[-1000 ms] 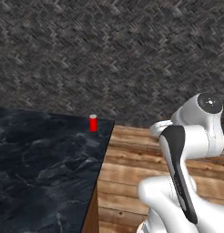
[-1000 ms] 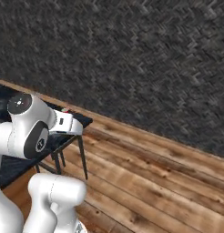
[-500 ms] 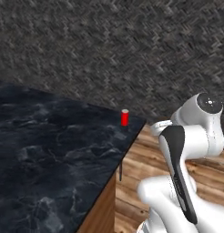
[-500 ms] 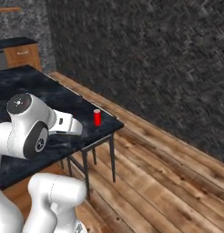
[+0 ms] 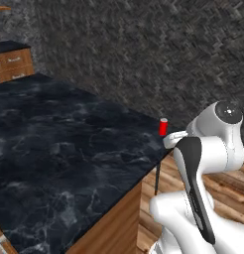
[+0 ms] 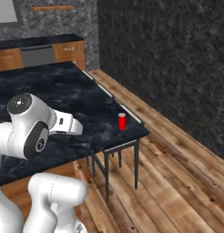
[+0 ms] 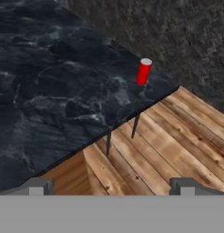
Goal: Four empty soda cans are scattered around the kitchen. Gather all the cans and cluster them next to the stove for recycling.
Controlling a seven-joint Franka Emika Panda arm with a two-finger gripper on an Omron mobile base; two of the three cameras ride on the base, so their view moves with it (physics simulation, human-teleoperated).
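one soda can [image 6: 122, 121], two counters [image 6: 63, 95].

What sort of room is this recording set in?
Most likely a kitchen: a black marbled counter on wood cabinets, a grey herringbone tiled wall, and a red soda can standing near the counter's corner.

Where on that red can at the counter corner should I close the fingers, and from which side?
Grip the red can around its mid body, fingers either side, coming in level from the robot's side across the bare black counter. It stands upright near the corner with nothing beside it, so a side grasp looks clear. The gripper is open and well short of it.
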